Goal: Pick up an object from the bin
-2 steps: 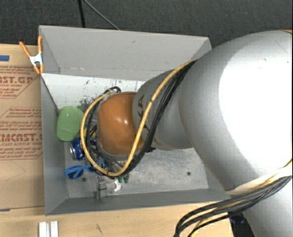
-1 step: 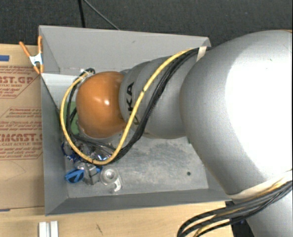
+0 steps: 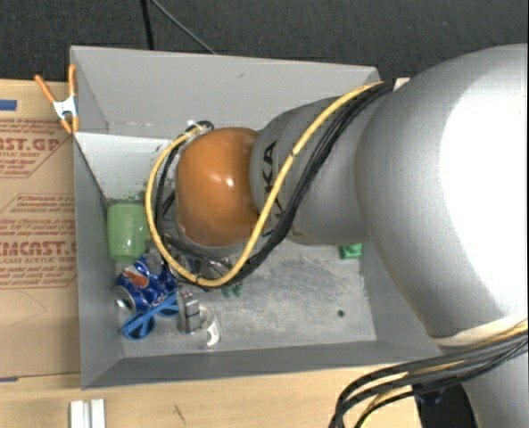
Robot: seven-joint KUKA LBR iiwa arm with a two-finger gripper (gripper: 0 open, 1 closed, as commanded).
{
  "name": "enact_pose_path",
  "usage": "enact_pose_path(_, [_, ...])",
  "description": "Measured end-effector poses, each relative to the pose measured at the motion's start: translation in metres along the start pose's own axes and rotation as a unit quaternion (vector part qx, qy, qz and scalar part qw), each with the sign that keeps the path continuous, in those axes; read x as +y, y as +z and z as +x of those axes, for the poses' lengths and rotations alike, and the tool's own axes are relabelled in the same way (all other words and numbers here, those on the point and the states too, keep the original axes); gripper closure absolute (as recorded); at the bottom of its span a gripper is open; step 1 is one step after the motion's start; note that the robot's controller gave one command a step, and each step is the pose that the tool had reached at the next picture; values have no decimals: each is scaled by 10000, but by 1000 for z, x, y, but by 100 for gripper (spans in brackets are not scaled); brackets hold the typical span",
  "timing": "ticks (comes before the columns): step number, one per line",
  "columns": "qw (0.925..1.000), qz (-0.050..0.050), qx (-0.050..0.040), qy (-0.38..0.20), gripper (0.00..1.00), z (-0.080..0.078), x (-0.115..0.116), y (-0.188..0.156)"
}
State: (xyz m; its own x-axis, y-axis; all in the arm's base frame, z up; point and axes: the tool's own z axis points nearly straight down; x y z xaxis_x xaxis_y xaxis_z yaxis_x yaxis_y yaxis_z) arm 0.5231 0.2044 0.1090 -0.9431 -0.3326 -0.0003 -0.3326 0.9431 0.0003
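Note:
My gripper (image 3: 195, 262) is low over the bin's left half, mostly hidden beneath the orange dome on the wrist. Just left of it stands a pale green translucent cup (image 3: 126, 230) against the left wall. Below that lies a crushed blue can (image 3: 137, 283) with red and white markings. A blue plastic loop-shaped piece (image 3: 146, 319) rests at the front left corner. A small grey and silver metal piece (image 3: 194, 317) lies directly in front of the gripper.
A small green block (image 3: 351, 251) lies by the arm at the right of the bin floor, and a tiny green bit (image 3: 234, 289) sits near the middle. The big silver arm covers the bin's right and back parts.

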Motion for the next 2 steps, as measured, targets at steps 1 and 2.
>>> enact_pose_path(1, [9954,-11,-15,955,0,9,-3,39])
enact_pose_path(2, [9954,-16,-23,954,0,9,-2,39])
